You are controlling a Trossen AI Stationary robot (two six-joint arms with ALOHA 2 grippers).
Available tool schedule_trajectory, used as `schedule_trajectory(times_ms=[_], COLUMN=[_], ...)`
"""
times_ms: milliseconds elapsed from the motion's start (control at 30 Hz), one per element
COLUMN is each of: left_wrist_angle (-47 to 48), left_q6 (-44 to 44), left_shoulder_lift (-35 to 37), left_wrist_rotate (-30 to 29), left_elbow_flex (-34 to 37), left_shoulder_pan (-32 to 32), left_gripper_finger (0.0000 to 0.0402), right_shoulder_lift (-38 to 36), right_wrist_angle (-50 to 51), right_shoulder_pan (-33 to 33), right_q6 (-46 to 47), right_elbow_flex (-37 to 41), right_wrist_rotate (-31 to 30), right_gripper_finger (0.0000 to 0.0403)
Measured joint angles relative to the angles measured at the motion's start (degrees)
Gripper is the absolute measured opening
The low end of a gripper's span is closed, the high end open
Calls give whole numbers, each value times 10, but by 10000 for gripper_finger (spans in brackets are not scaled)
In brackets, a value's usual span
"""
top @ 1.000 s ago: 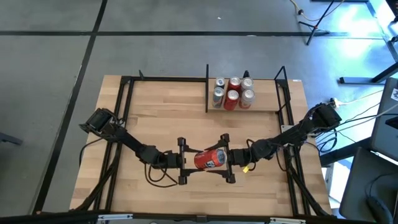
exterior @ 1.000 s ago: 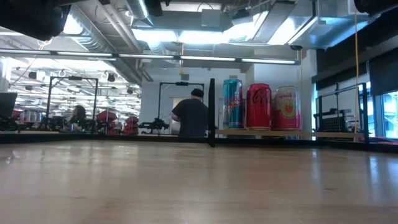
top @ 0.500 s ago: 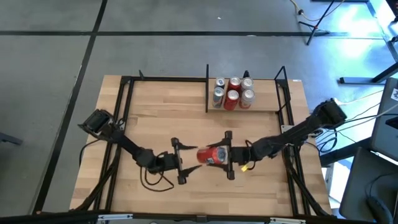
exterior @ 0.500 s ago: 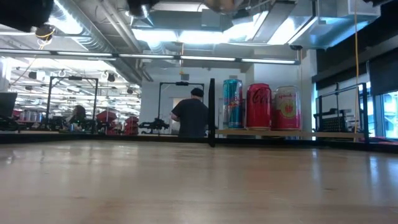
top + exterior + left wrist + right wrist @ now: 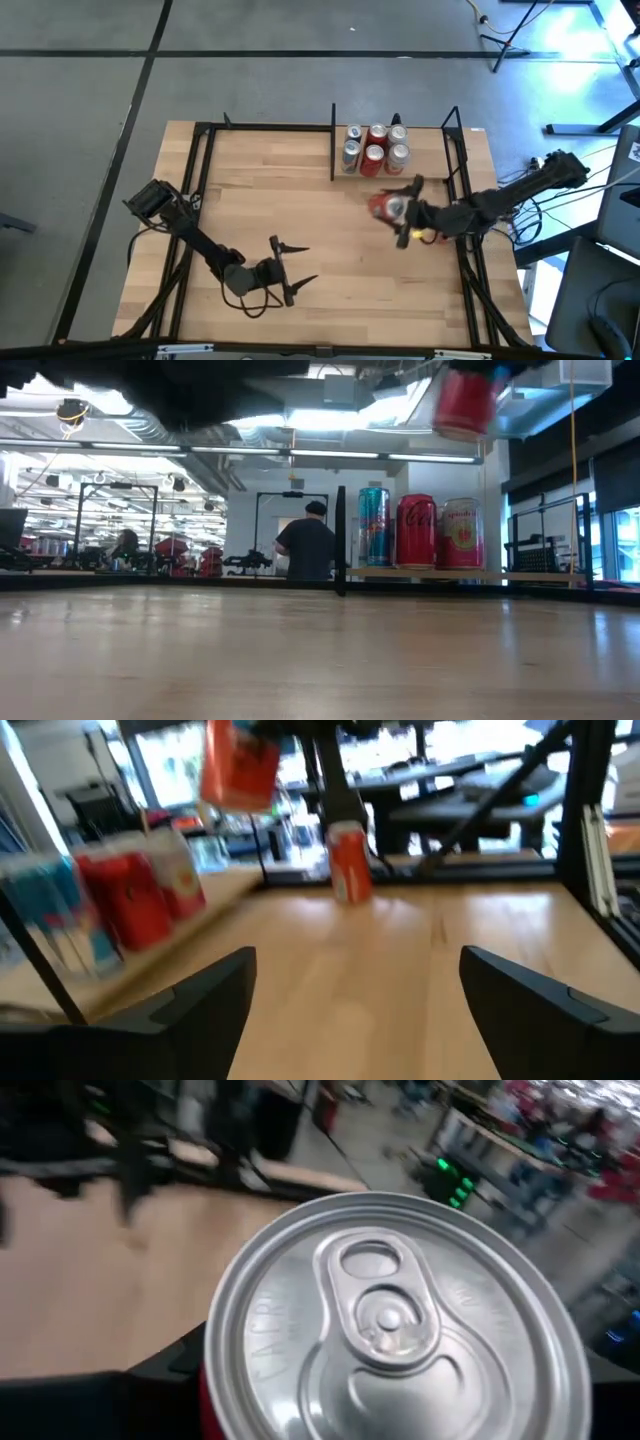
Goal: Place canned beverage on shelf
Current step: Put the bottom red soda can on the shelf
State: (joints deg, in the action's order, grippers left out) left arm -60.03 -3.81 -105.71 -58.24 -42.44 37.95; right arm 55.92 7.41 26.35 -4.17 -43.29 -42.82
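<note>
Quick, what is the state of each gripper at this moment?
Left gripper: open, empty, low over the table's front.
Right gripper: shut on the red can, near the shelf.

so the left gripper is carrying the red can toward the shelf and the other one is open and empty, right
Not quite: the right gripper carries the red can toward the shelf. The left gripper is the open, empty one, back over the table's front. The high view shows this.

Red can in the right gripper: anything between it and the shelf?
Nothing visible in the gap. The right gripper holds the red can in the air just in front of the shelf. Six cans already fill the shelf's left end; the plank to their right is bare.
</note>
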Motion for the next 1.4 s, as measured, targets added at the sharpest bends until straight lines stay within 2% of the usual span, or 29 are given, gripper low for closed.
schedule_trajectory(times_ms=[100,267,333,400,533,700,833,1067,1267,1400], left_wrist_angle=[57,80,80,81,81,81,82,82,86,86], left_q6=[62,94,94,94,94,93,93,93,93,93], left_shoulder_lift=[0,0,0,0,0,0,0,0,0,0], left_wrist_rotate=[27,60,69,70,77,107,115,115,119,122], left_elbow_flex=[0,0,0,0,0,0,0,0,0,0], left_shoulder_pan=[-8,-27,-33,-38,-39,-39,-39,-39,-39,-39], left_gripper_finger=[331,331,331,331,331,331,331,331,331,331], right_shoulder_lift=[-54,-116,-130,-133,-106,-27,57,174,201,202], right_wrist_angle=[86,196,232,237,157,-28,-134,-202,-215,-209], right_shoulder_pan=[-19,-86,-118,-148,-163,-162,-162,-163,-163,-162], right_q6=[37,88,106,115,129,133,138,129,119,108], right_elbow_flex=[0,0,0,0,41,129,168,170,170,169], right_wrist_rotate=[-7,35,68,129,250,325,334,334,334,342], right_gripper_finger=[273,274,274,274,274,275,275,278,279,303])
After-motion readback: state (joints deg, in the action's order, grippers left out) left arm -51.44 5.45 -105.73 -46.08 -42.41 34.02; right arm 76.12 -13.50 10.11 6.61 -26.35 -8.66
